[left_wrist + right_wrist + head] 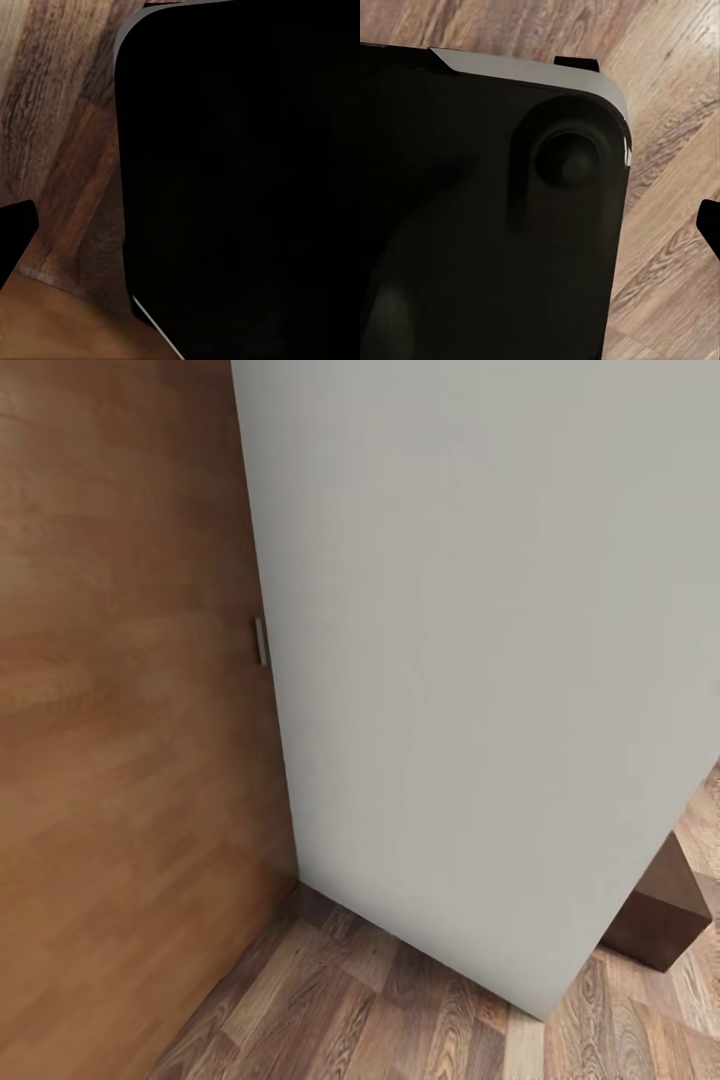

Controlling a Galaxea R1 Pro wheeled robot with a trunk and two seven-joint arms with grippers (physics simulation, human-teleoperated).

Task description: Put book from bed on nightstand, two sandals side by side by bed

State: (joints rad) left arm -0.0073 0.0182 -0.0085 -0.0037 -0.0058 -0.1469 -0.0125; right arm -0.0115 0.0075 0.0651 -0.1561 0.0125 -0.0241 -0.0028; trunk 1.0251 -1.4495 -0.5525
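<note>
The book, the bed, the nightstand and the sandals are out of view. The head view faces a corner where a brown wooden door (120, 710) meets a plain light-grey wall (480, 660). In the left wrist view one dark fingertip (15, 232) pokes in beside the robot's black body (240, 187), above wood-plank floor (67, 135). The right wrist view has a dark fingertip (709, 225) at its edge, next to the black body (472, 225) with a round knob (566, 161). Neither view shows both fingers of a gripper.
The door carries a small metal handle (261, 641) at its edge by the wall. Brown wood-plank floor (380, 1010) runs along the foot of the wall. A dark brown wooden block (660, 920) sticks out from behind the wall's right end.
</note>
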